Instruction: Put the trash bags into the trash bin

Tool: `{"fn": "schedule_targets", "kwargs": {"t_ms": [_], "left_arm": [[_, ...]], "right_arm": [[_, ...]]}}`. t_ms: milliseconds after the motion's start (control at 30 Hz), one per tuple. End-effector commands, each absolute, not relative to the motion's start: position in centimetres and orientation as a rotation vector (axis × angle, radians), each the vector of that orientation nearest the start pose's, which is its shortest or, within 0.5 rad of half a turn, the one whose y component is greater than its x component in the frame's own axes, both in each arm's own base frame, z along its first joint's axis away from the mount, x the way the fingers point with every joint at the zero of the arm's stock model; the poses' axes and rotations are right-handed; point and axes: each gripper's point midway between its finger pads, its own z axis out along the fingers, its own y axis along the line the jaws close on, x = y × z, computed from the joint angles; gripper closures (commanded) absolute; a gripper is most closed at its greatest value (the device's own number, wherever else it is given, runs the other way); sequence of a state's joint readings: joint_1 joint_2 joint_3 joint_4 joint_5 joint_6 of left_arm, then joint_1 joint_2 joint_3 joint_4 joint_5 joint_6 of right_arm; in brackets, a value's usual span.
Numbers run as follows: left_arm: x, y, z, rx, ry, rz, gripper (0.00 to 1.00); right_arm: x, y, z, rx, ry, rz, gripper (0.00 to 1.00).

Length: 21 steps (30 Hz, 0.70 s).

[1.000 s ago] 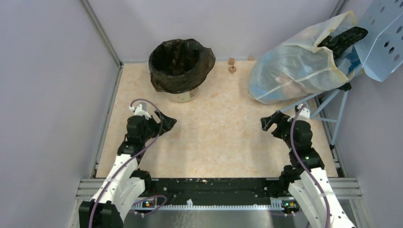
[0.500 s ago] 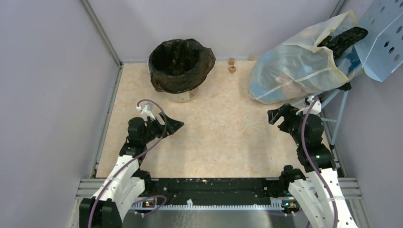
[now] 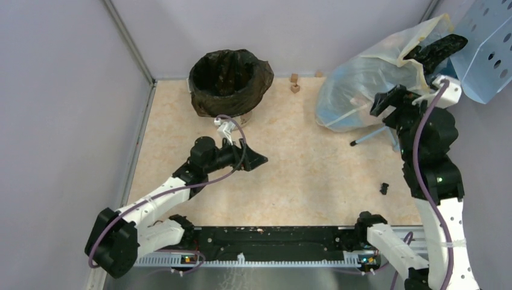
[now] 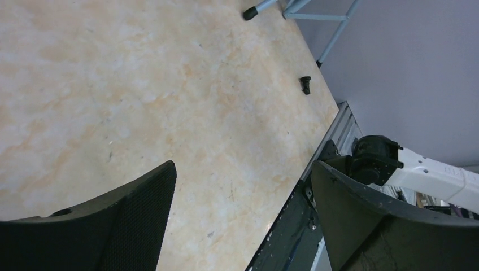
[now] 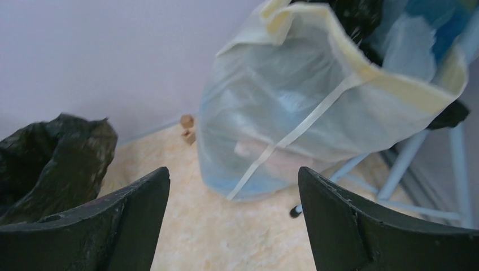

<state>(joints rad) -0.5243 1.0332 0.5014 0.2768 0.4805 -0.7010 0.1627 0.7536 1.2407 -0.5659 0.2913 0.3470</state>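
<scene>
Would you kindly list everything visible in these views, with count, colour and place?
trash bin: one, cream with black liner, far left of table
trash bag: one, black, poking from the sack's mouth
sack: one, translucent whitish-yellow, far right
panel: one, light blue, perforated, far right corner
stand: one, blue-grey, under sack
blocks: at least two, brown, far edge
small part: one, black, near right
table: one, beige marbled
left gripper: open, over table middle
right gripper: open, beside sack
</scene>
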Motion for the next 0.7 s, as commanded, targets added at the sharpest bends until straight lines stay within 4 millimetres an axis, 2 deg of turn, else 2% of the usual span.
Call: {"fn": "schedule_targets", "kwargs": {"t_ms": [0,167,267,400,500,533,567,667], "left_arm": [[24.3,-28.6,21.4,0.322,1.848,-1.244,0.06],[25.0,-31.1,21.9,0.371,1.84,-1.267,0.05],[26.1,-32.4,22.0,0.379,1.839,-1.275,0.05],[27.8,-34.7,21.9,0.381,1.823,-1.299,0.06],[29.3,-36.5,21.5,0.369,1.803,-1.316,0.06],[29.9,-37.2,20.9,0.364,1.811,-1.312,0.06],[30.5,-38.0,20.6,0.365,1.813,-1.313,0.06],[32.4,-40.2,19.8,0.355,1.825,-1.311,0.09]], "right_arm": [[27.6,-3.5,41.9,0.434,1.623,-0.157,0.16],[28.6,-6.9,42.7,0.548,1.564,-0.387,0.15],[29.4,-7.7,43.2,0.544,1.543,-0.457,0.16],[31.4,-8.6,43.2,0.526,1.613,-0.522,0.13],[33.1,-9.5,43.2,0.533,1.641,-0.592,0.12],[33.4,-9.8,43.4,0.536,1.638,-0.61,0.12],[33.8,-10.0,43.4,0.54,1.636,-0.623,0.12],[35.1,-10.7,42.9,0.55,1.664,-0.656,0.21]]}}
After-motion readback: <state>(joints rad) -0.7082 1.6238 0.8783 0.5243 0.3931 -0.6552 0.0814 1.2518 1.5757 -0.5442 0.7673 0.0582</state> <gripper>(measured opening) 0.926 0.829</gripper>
